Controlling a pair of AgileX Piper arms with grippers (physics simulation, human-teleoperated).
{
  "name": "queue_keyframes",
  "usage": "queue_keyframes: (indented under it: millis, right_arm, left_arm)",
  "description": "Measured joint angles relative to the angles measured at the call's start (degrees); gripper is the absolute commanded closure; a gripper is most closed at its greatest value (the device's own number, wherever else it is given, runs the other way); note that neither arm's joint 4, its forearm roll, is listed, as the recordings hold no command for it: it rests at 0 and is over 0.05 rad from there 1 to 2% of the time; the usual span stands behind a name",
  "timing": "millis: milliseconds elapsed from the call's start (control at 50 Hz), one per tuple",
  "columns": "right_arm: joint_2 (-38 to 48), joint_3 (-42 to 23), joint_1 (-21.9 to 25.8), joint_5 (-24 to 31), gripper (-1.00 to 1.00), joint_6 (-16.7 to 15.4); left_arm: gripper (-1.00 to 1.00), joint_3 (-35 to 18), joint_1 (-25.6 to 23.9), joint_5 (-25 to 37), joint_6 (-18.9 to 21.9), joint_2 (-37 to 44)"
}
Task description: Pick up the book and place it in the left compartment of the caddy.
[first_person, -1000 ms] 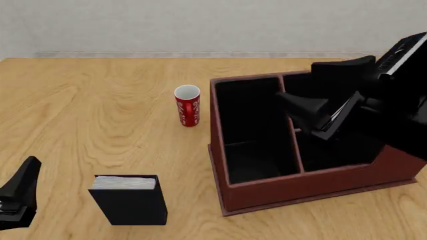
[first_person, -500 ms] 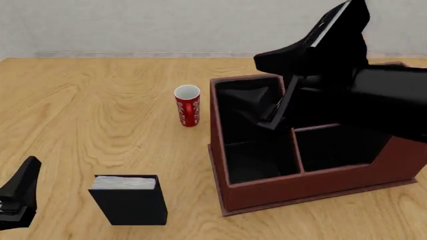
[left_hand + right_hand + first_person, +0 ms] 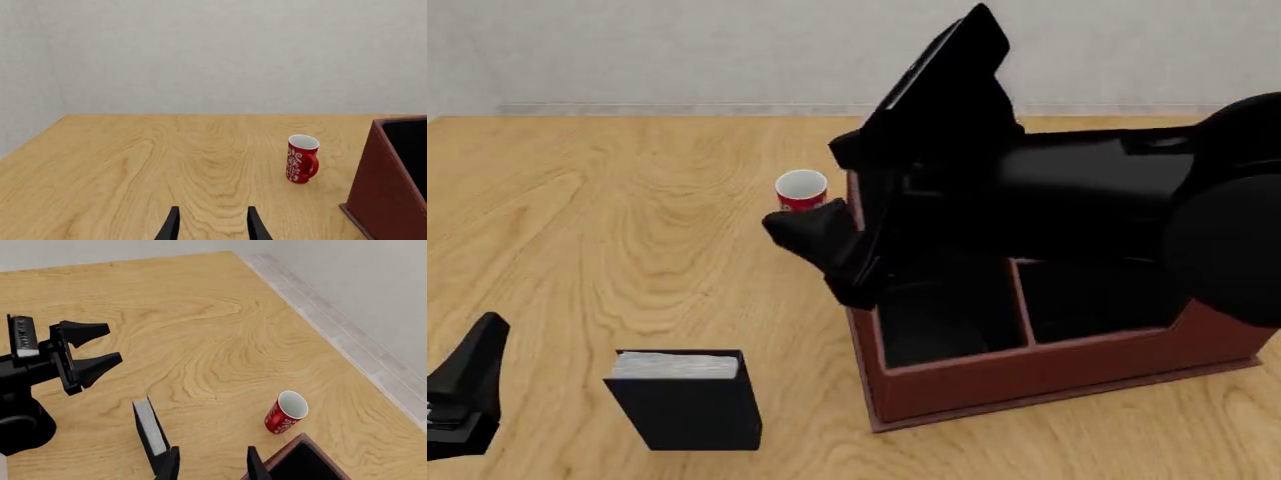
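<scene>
The dark book [image 3: 683, 398] stands upright on the table near the front left, white page edges up; it also shows edge-on in the right wrist view [image 3: 150, 432]. The reddish-brown caddy [image 3: 961, 392] stands at the right. Its left compartment [image 3: 941, 325] is mostly hidden by my right arm. My right gripper [image 3: 827, 262] is open and empty, just past the caddy's left wall, well above and beyond the book [image 3: 212, 467]. My left gripper [image 3: 461, 395] is open and empty, low at the front left, left of the book [image 3: 212, 230].
A red mug [image 3: 802, 193] stands just left of the caddy's far corner, partly behind my right gripper; it also shows in both wrist views [image 3: 301, 159] [image 3: 285, 412]. The caddy's slanted wall [image 3: 387, 195] fills the edge of the left wrist view.
My right arm has swung left across the caddy, from over its right side to past its left wall near the mug. The book and my left arm have not moved.
</scene>
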Motion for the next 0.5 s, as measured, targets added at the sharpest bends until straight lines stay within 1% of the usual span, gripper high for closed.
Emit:
queue_keyframes:
  millis: [220, 500]
  right_arm:
    - [3.49, -2.47, 2.95, 0.69, -1.00, 0.50]
    - [6.62, -3.99, 6.26, 0.92, -1.00, 1.40]
  left_arm:
    - [-1.00, 0.00, 0.00, 0.00, 0.00, 0.00]
    - [-1.00, 0.00, 0.00, 0.00, 0.00, 0.00]
